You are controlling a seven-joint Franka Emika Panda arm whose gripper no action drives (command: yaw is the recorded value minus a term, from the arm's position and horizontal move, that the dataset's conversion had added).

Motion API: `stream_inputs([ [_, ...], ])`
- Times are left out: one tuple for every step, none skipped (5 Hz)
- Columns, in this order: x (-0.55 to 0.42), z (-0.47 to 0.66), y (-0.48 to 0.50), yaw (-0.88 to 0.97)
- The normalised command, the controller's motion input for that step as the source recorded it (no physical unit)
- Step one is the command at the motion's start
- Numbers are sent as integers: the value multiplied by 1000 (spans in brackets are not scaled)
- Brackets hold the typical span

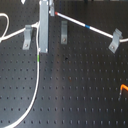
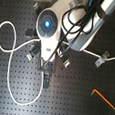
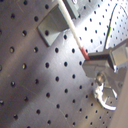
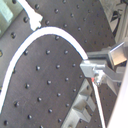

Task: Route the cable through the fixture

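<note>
Running across the black perforated board (image 1: 75, 85), the cable (image 1: 75, 21) is threaded past grey fixture clips (image 1: 64, 32) near the far edge. Gripper (image 3: 87, 56) is clamped on the cable. No legible writing is seen.

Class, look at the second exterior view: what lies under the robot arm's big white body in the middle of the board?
The arm covers the middle clips and the claw. The white cable runs under it from the left and emerges right, toward a grey clip. Whether it is threaded there is hidden.
</note>
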Motion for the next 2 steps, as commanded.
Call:
stream_inputs([
  [-2, -2, 283, -297],
  [-1, -2, 484, -186],
])
